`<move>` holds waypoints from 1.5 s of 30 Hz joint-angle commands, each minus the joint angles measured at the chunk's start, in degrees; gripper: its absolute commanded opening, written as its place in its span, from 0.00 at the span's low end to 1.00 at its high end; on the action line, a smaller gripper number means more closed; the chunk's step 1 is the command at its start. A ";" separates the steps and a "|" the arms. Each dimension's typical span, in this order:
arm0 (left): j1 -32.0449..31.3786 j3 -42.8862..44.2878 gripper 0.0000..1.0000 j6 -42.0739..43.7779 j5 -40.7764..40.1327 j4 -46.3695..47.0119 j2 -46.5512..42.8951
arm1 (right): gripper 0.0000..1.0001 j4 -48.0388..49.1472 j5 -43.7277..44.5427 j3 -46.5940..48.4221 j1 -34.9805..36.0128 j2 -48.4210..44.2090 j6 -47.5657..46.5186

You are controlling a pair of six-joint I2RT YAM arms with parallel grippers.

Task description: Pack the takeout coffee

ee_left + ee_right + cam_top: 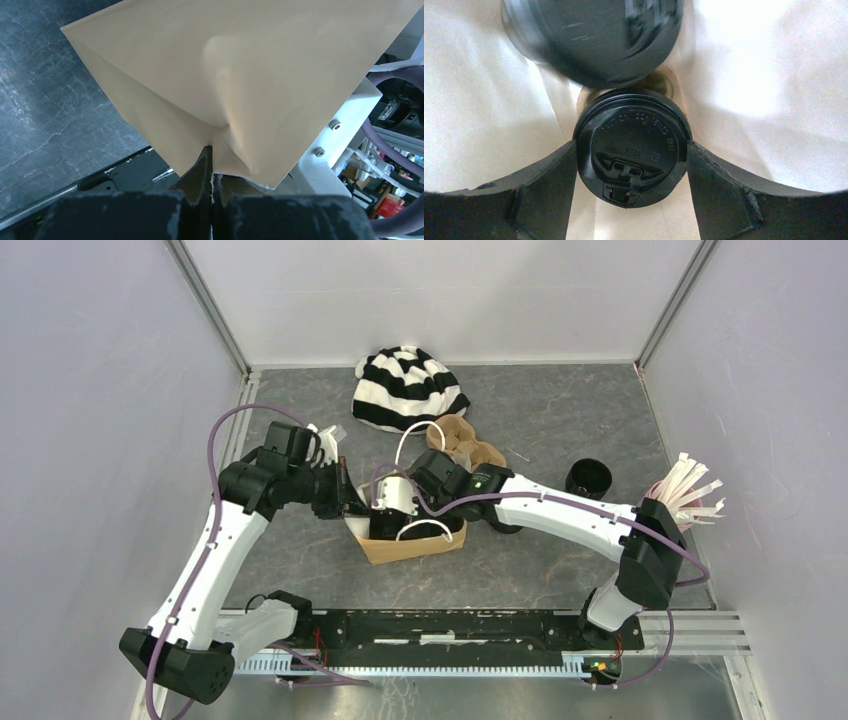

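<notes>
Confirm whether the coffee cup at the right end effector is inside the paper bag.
Inside: the right wrist view shows the coffee cup in the right end effector, walls of the paper bag on both sides.

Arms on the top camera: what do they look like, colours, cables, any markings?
Both the left arm and right arm have white link shells with black joints, each trailed by a purple cable. A small green light glows near the right wrist. The right gripper has matte black, curved, scuffed fingers.
</notes>
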 commanded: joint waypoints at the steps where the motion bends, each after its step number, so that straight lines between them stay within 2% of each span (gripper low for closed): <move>1: -0.06 3.23 0.02 -6.89 2.62 -4.28 -0.87 | 0.49 -3.72 -0.21 0.30 -0.11 1.26 2.79; 5: -0.11 3.34 0.02 -9.79 -2.14 -3.72 -1.08 | 0.50 -4.97 -0.22 0.32 0.27 4.23 3.82; 10: -0.11 3.11 0.04 -13.14 -3.40 -0.46 -0.70 | 0.51 -3.85 1.20 0.23 0.33 6.77 4.53; 16: -0.11 5.73 0.14 -14.56 -5.59 -0.02 0.58 | 0.56 -4.08 1.52 2.45 0.88 8.10 5.50; 21: -0.06 6.32 0.32 -14.65 -6.41 0.39 -0.29 | 0.68 -4.20 2.65 2.84 0.99 6.38 6.34; 29: -0.06 4.38 0.53 -13.15 -7.04 0.01 -1.55 | 0.98 -7.20 4.63 8.51 1.24 4.83 8.82; 34: -0.11 4.77 0.59 -12.20 -7.68 -0.30 -1.89 | 0.98 -9.15 5.05 11.52 1.51 4.57 9.92; 45: -0.06 5.42 0.61 -11.51 -5.68 2.13 -2.15 | 0.98 -10.98 7.85 15.48 1.70 4.48 15.68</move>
